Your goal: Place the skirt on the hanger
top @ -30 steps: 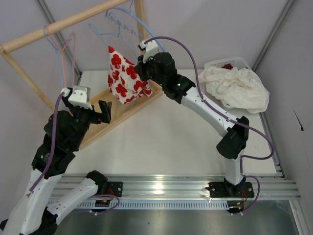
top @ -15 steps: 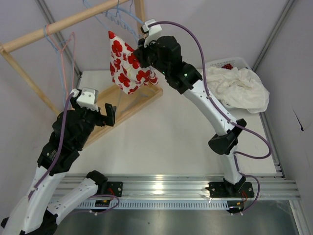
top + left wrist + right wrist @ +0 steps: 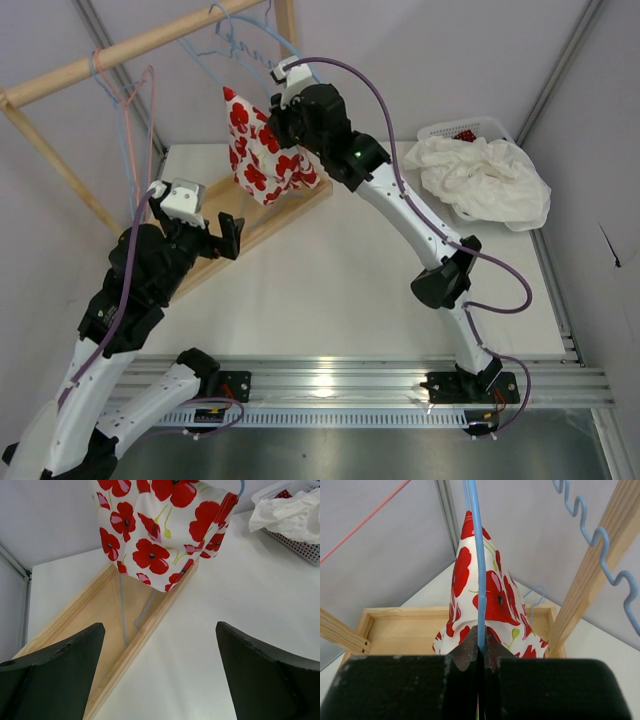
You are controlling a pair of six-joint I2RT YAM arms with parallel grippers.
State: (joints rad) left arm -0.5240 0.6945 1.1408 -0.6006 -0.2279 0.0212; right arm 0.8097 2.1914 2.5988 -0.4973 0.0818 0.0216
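In the top view the right arm [image 3: 400, 205] covers its own jaws and the right edge of the skirt [image 3: 262, 150], upper centre of the frame. The right wrist view shows these jaws pressed together on the wire of the blue hanger [image 3: 479, 580]. The red-poppy skirt hangs just beyond, above the wooden rack base [image 3: 410, 630]. Whether cloth is pinched too cannot be told. The hanger's top runs out of the frame.

The left wrist view cuts off the skirt's upper part. It shows the left jaws wide apart with nothing between, their dark fingers [image 3: 55, 670] at the lower corners.

At the upper right of the bench [image 3: 330, 290] a white basket [image 3: 440, 130] holds a crumpled white cloth [image 3: 485, 180] spilling over its rim. A scrap of red pattern [image 3: 465, 134] shows beneath, too small to identify.
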